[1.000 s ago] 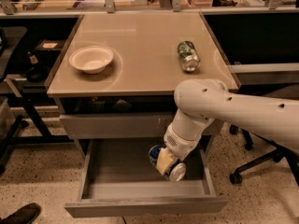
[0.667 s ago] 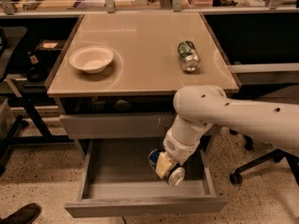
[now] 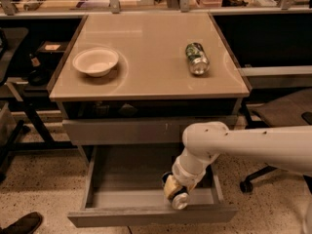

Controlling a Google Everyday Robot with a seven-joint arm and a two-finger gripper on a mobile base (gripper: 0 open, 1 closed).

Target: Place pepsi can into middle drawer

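From my station I see the white arm (image 3: 253, 145) reaching in from the right, bending at its joint and dropping down into the middle drawer (image 3: 151, 216), which stands pulled out from the cabinet with its grey floor and walls showing. The gripper (image 3: 175, 195) hangs low inside that drawer, toward the front right part, just behind the front panel. It is closed around the pepsi can. The pepsi can (image 3: 166, 178) shows as a dark blue part at the gripper's upper left edge and a silver end at its lower right, touching it and lying within the drawer's walls. Whether it rests on the drawer floor or is lifted off it I cannot tell. Above the open drawer, the upper drawer front (image 3: 122, 131) sits closed under the tan tabletop (image 3: 146, 38). On that tabletop a white bowl (image 3: 95, 61) stands upright at the left, and a green-and-silver can (image 3: 197, 58) lies on its side at the right, well apart from the bowl. A dark shoe (image 3: 22, 223) shows on the speckled floor (image 3: 44, 184) at the lower left, and an office chair (image 3: 280, 112) stands to the right of the cabinet, behind the arm.
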